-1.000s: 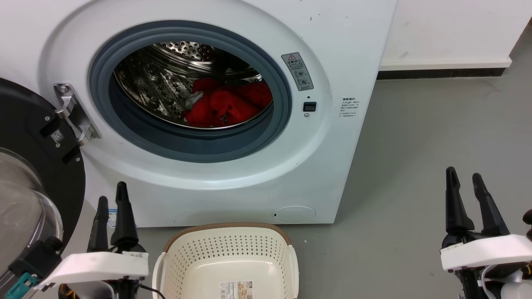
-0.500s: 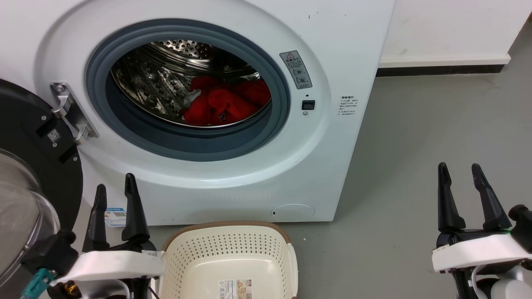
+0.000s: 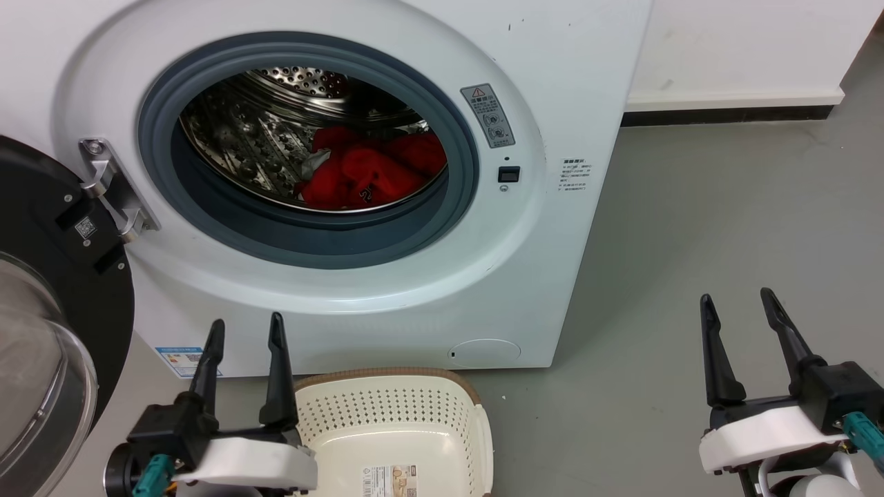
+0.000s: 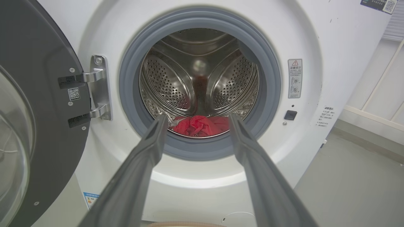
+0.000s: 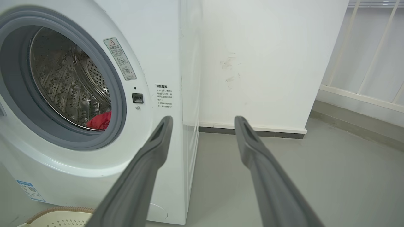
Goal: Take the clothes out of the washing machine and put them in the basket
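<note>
The red clothes (image 3: 366, 172) lie in a heap at the bottom of the steel drum of the white washing machine (image 3: 552, 83), whose door (image 3: 48, 290) hangs open at the left. The left wrist view shows the clothes (image 4: 200, 125) low in the porthole; a red corner (image 5: 100, 120) shows in the right wrist view. The cream basket (image 3: 397, 414) stands empty on the floor before the machine. My left gripper (image 3: 246, 327) is open, just left of the basket's rim and below the porthole. My right gripper (image 3: 736, 299) is open over bare floor, right of the machine.
The open glass door (image 4: 34, 126) with its metal hinge (image 3: 114, 186) juts out at the left, close to my left arm. Grey floor (image 3: 725, 221) spreads right of the machine to a white wall (image 3: 746, 48) with a dark skirting.
My left gripper has moved right, up against the basket's left rim, and it has turned. The right gripper has shifted left and slightly down. The camera has drifted a little.
</note>
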Controlling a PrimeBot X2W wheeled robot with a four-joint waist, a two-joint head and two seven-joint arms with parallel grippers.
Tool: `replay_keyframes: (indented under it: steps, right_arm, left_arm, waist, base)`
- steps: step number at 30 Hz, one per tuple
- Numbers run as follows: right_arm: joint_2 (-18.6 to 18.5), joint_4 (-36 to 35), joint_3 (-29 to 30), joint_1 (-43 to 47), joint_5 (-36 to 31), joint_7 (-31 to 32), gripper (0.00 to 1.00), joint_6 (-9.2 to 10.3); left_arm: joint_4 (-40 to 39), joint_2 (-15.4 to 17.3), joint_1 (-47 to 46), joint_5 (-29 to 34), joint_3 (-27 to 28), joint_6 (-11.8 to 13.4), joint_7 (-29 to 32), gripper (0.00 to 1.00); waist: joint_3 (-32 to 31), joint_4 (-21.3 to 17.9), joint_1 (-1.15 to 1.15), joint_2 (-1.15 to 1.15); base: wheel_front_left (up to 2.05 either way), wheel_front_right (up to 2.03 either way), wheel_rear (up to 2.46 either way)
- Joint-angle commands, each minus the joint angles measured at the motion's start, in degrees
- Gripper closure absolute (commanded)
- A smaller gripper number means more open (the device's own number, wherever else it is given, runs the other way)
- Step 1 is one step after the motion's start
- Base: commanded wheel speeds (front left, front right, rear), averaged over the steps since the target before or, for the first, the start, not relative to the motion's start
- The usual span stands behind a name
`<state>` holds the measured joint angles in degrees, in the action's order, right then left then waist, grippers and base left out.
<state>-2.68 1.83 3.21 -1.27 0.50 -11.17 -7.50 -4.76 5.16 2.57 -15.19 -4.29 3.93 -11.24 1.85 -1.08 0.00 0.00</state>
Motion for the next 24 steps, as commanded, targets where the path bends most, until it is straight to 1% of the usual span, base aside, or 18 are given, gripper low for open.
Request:
replay_keyframes:
  steps: [1, 4, 5, 6, 15, 20, 21, 24]
  right_arm:
    - [-0.3, -0.2, 0.0, -0.2, -1.8, -0.6, 0.0, 0.02]
    - [-0.3, 0.3, -0.1, 0.1, -3.2, -1.0, 0.0, 0.02]
    - [-0.3, 0.7, -0.3, 0.3, -4.6, -1.3, 0.0, 0.02]
    - [-0.3, 0.9, -0.4, 0.4, -5.2, -1.5, 0.0, 0.02]
    - [-0.3, 1.2, -0.8, 0.9, -9.8, -2.5, 0.0, 0.02]
    - [-0.3, 1.2, -0.6, 0.9, -9.4, -2.9, 0.0, 0.02]
    - [-0.3, 1.2, -0.6, 0.9, -9.9, -3.0, 0.0, 0.02]
    - [-0.3, 1.9, -0.5, 1.0, -8.8, -3.3, 0.0, 0.03]
  left_arm:
    - [0.2, 0.6, 0.4, 1.3, -0.5, 0.5, -0.5, 0.0]
    - [1.2, 0.6, 0.9, 1.5, -0.9, -0.2, -0.8, 0.0]
    - [1.9, 0.5, 1.1, 2.3, -1.0, -1.5, -1.2, 0.0]
    - [2.1, 0.5, 1.2, 2.8, -1.0, -2.0, -1.3, 0.0]
    - [3.1, 0.4, 1.7, 7.7, -1.8, -3.3, -2.4, 0.0]
    - [2.7, -0.1, 1.7, 8.5, -1.3, -4.0, -2.8, 0.0]
    - [2.6, -0.2, 1.8, 8.4, -1.1, -4.4, -2.9, 0.0]
    - [2.1, -0.8, 2.1, 8.6, 0.0, -5.8, -3.2, 0.0]
  waist:
    - [0.0, -0.1, 0.0, 0.0]
    - [-0.1, -0.3, 0.0, 0.0]
    - [-0.2, -0.5, 0.0, 0.0]
    - [-0.2, -0.5, 0.0, 0.0]
    - [-0.3, -0.7, 0.0, 0.0]
    - [-0.3, -0.6, 0.0, 0.0]
    - [-0.3, -0.6, 0.0, 0.0]
    - [-0.3, -0.6, 0.0, 0.0]
  base:
    - [0.0, 0.0, 0.0]
    - [0.0, 0.0, 0.0]
    - [0.0, 0.0, 0.0]
    - [0.0, 0.0, 0.0]
    - [0.0, 0.0, 0.0]
    - [0.0, 0.0, 0.0]
    - [0.0, 0.0, 0.0]
    - [0.0, 0.0, 0.0]
